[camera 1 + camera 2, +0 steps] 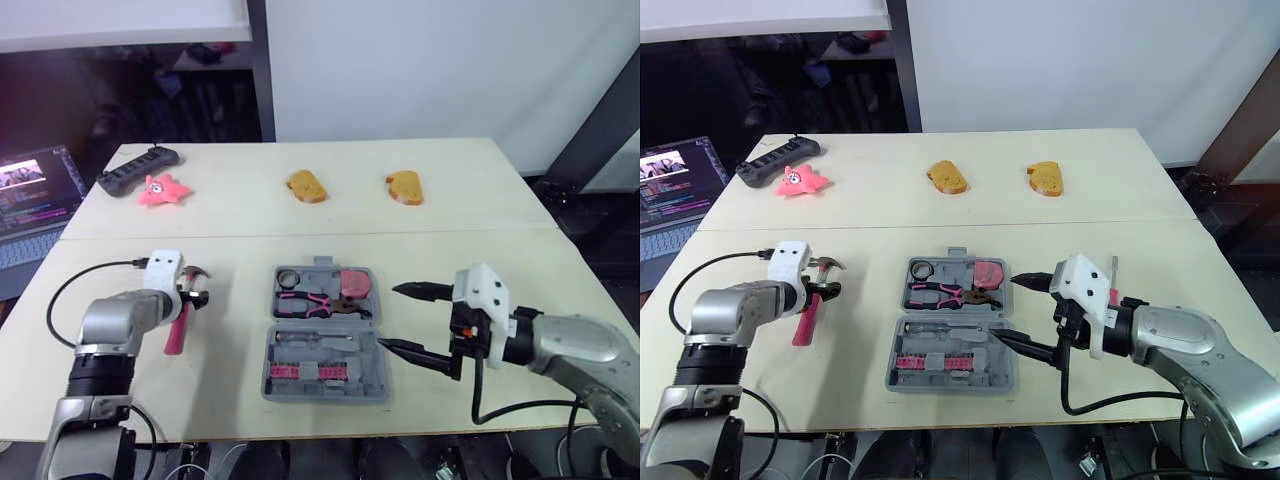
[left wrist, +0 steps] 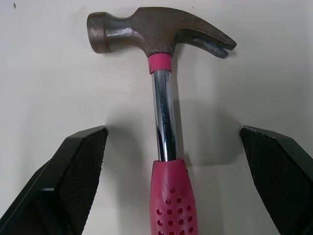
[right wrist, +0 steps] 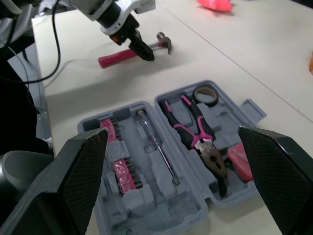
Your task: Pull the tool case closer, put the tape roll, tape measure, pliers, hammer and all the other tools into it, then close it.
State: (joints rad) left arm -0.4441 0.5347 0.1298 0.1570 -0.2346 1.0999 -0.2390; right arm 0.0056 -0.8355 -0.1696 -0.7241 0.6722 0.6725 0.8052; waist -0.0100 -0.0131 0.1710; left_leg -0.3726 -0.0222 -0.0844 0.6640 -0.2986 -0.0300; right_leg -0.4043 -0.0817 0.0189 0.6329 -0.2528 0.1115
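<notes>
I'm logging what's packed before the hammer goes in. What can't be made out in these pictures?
Hammer: its handle end is cut off at the left wrist view's edge.
Bits in the tool case: too small to count in the eye views.

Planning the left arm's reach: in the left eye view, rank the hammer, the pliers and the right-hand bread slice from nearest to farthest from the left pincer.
1. The hammer, right at the open left pincer, near left.
2. The pliers, inside the tool case, centre.
3. The right-hand bread slice, far back, to the right.
</notes>
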